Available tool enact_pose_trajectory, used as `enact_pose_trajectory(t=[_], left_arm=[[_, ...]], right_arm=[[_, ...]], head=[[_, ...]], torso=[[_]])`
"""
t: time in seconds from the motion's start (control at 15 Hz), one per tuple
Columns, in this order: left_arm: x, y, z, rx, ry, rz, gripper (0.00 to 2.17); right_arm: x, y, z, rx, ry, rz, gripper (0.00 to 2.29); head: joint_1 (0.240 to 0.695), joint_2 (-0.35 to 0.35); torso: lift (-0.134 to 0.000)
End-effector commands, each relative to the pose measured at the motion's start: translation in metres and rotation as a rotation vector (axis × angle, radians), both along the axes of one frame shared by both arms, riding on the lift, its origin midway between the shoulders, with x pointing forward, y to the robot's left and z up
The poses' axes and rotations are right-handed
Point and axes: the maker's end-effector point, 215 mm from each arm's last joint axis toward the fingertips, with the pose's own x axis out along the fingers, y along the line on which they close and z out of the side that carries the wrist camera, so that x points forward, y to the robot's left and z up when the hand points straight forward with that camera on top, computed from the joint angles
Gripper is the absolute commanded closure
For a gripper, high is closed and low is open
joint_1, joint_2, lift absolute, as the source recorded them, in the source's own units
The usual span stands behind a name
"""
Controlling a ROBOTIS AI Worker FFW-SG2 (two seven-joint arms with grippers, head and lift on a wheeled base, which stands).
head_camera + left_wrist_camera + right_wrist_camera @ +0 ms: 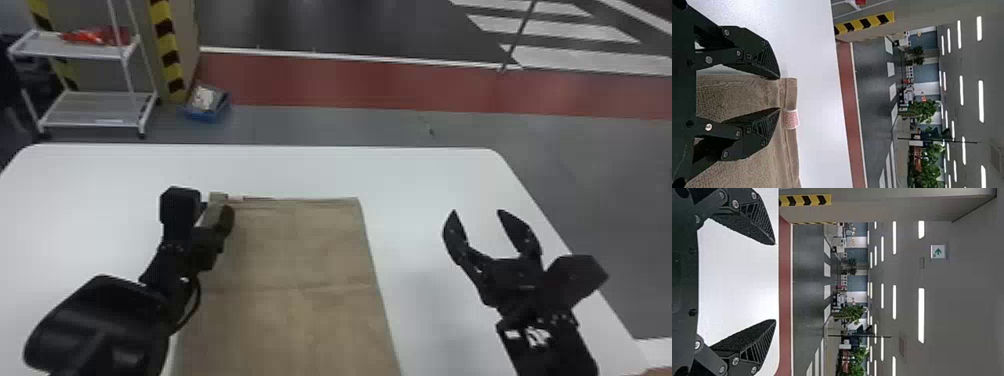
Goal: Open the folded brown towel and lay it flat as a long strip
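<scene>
Towel (300, 245): likely light, limp. Grip the hem (790, 94) facing the bench (425, 172)'s far edge; left claw (779, 93) closing, right claw (775, 282) spread.

- Strip lights (981, 101) glow white overhead in both wrist views.
- The bench (410, 170) looks bright, with a soft shadow.
- The dark floor (807, 278) carries a dull sheen.

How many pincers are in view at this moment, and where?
2. The left pincer is at the far left corner of the brown towel; the right pincer is over the white table, to the towel's right.
</scene>
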Motion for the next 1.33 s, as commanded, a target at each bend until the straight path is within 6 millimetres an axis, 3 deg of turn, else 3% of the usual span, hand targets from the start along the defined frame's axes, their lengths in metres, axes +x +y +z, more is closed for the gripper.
enact_pose_trajectory(t=[0.0,0.2,0.33,0.4,0.47,0.93,1.2,1.27], left_arm=[[-0.001,-0.002,0.005,0.001,-0.001,-0.004,0.71],[-0.004,-0.003,-0.002,0.009,0.021,-0.014,0.71],[-0.004,-0.002,-0.002,0.011,0.018,-0.008,1.09],[-0.005,-0.003,-0.003,0.010,0.020,-0.012,1.16],[-0.006,-0.002,-0.002,0.010,0.016,-0.005,1.42],[-0.019,-0.006,0.040,-0.032,-0.046,-0.018,1.44],[-0.057,0.011,0.062,-0.018,-0.013,-0.030,1.44],[-0.071,0.011,0.060,-0.005,0.028,-0.044,1.44]], right_arm=[[0.000,0.002,0.000,0.000,0.001,0.003,0.19],[-0.002,0.002,0.000,0.001,0.000,0.003,0.19],[-0.002,0.002,0.002,0.002,-0.003,0.003,0.19],[-0.002,0.002,0.002,0.002,-0.003,0.003,0.19],[-0.002,0.002,0.002,0.002,-0.003,0.003,0.19],[0.001,0.003,0.003,0.004,-0.006,0.003,0.19],[0.001,0.002,0.004,0.006,-0.009,0.003,0.19],[0.002,0.002,0.005,0.006,-0.011,0.003,0.19]], head=[[0.695,-0.147],[0.695,-0.146],[0.695,-0.147],[0.695,-0.148],[0.695,-0.148],[0.695,-0.148],[0.695,-0.150],[0.695,-0.147]], torso=[[-0.123],[-0.123],[-0.123],[-0.123],[-0.123],[-0.123],[-0.123],[-0.123]])
